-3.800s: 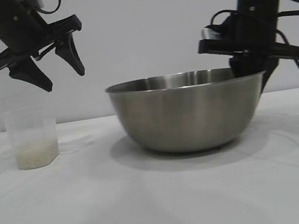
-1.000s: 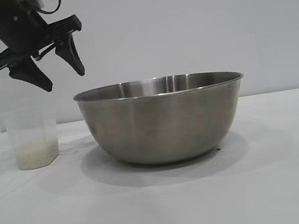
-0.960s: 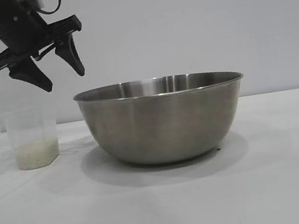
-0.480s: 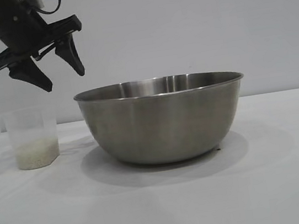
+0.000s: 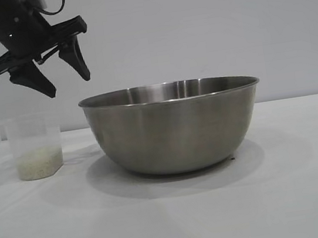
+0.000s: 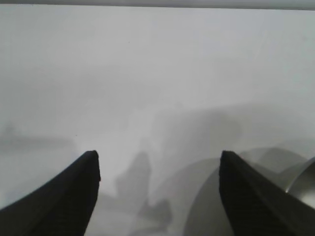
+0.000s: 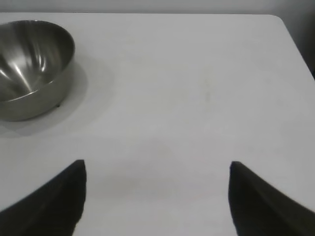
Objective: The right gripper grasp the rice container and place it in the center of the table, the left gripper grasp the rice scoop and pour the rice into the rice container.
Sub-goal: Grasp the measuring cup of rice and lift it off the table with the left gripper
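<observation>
The rice container (image 5: pixel 173 126), a large steel bowl, stands at the middle of the white table (image 5: pixel 173 217), free of both grippers; it also shows far off in the right wrist view (image 7: pixel 30 64). The rice scoop (image 5: pixel 32 145), a clear plastic cup with rice (image 5: pixel 39 162) in its bottom, stands at the left. My left gripper (image 5: pixel 70 86) hangs open above and slightly right of the scoop, holding nothing. In its own view the right gripper (image 7: pixel 157 164) is open over bare table, away from the bowl. It is out of the exterior view.
A plain wall backs the table. The table's far corner and edge (image 7: pixel 283 29) show in the right wrist view. The bowl's rim (image 6: pixel 302 179) shows beside one left finger in the left wrist view.
Compared with the oldest frame, the bowl sits further left, at the table's middle, and the right arm has left the exterior view. Over the last second nothing has moved.
</observation>
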Robot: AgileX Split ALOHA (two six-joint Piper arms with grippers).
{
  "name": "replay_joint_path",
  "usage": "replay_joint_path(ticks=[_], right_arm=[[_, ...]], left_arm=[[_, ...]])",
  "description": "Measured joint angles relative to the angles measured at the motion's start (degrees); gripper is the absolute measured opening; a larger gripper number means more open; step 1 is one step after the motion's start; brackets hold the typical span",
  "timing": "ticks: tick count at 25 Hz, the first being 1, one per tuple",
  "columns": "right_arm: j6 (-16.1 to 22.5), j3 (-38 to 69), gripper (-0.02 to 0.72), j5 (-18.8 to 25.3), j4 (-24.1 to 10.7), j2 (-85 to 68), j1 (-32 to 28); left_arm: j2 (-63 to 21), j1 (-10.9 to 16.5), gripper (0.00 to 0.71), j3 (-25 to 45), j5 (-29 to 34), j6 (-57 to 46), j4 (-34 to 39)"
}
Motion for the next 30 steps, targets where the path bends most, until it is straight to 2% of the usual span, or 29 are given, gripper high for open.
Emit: replay_joint_path(ticks=[4,10,16,24,30], right_arm=[[0.0,0.1,0.543,-0.1,0.0,0.0,0.0],[0.0,0.1,0.543,0.0,0.0,0.0,0.0],[0.0,0.1,0.543,-0.1,0.1,0.0,0.0],[0.0,0.1,0.543,-0.1,0.1,0.0,0.0],[0.0,0.1,0.543,-0.1,0.1,0.0,0.0]], left_arm=[[-3.9,0.0,0.453,0.0,1.6,0.0,2.9],[-13.4,0.0,0.453,0.0,8.9,-1.2,14.8],[-23.6,0.0,0.453,0.0,18.2,-11.6,26.7],[-31.9,0.0,0.453,1.1,31.8,-18.2,29.7],[-38.4,0.0,0.453,13.1,31.4,-20.7,29.9]])
